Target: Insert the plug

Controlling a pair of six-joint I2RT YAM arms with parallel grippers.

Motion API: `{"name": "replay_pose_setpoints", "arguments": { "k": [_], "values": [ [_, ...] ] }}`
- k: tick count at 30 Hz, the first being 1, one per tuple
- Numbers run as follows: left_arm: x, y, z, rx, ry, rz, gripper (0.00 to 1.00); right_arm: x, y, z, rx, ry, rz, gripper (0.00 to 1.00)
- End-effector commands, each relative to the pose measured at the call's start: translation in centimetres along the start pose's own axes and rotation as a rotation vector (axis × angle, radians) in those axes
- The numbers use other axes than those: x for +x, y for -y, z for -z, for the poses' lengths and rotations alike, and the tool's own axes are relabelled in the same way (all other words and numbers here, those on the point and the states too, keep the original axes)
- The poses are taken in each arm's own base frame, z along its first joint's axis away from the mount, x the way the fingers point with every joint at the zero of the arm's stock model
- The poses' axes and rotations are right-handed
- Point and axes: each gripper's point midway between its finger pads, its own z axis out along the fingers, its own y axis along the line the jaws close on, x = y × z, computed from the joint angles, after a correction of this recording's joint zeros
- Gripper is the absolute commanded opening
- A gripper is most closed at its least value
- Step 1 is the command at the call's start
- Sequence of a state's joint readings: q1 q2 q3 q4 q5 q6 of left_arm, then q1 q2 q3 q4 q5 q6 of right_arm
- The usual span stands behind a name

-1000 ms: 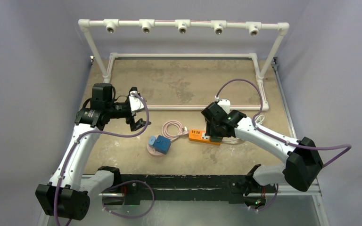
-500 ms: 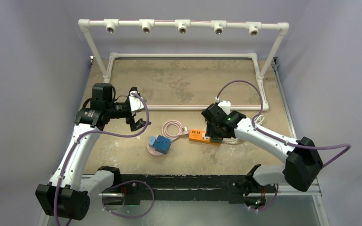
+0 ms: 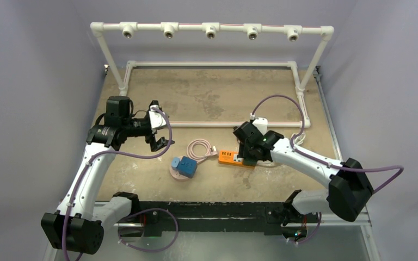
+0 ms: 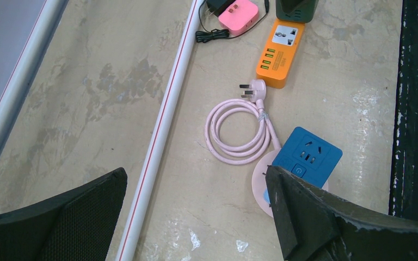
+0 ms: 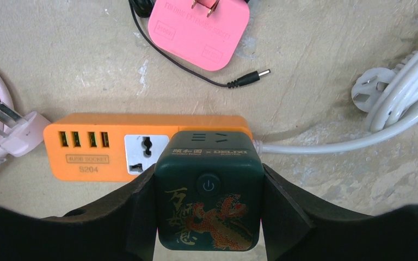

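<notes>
The right gripper [image 5: 208, 215] clamps a green cube [image 5: 208, 163] at the orange strip's [image 5: 98, 147] end. The left gripper [image 4: 195, 182] hangs with jaws wide apart.

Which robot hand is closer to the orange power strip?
Right. The right hand sits over the orange power strip, holding a green cube. The left hand hangs open far to its left, past the pink cord.

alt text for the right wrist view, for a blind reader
The right pincer grips a dark green dragon-printed cube adapter in front of the right end of an orange plastic power strip. Around them lie a pink square charger, a pale pink three-pin plug at the strip's left, and a white cable on the right.
</notes>
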State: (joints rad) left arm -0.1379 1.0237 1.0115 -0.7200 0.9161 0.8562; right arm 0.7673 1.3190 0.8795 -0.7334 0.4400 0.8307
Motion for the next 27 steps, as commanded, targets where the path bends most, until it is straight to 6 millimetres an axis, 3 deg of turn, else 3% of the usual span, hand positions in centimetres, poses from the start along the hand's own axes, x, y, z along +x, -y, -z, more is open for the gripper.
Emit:
{"name": "replay_pose_setpoints", "arguments": {
  "k": [1,12,20,27],
  "values": [
    [-1.5,-0.3,0.2,0.006,0.042,-0.035,0.98,1.7,0.5,-1.0,0.019,-0.040,-0.010,0.00],
    [-1.7,-0.9,0.1,0.002,0.047,-0.043,0.98,5.3,1.4,-2.3,0.015,-0.110,-0.019,0.00],
    [-2.1,-1.2,0.1,-0.006,0.048,-0.047,0.98,6.9,0.7,-2.5,0.003,-0.162,0.031,0.00],
    [-2.3,-1.3,0.2,-0.007,0.054,-0.051,0.98,7.7,-0.9,-1.2,-0.095,-0.247,0.100,0.01]
  ]
}}
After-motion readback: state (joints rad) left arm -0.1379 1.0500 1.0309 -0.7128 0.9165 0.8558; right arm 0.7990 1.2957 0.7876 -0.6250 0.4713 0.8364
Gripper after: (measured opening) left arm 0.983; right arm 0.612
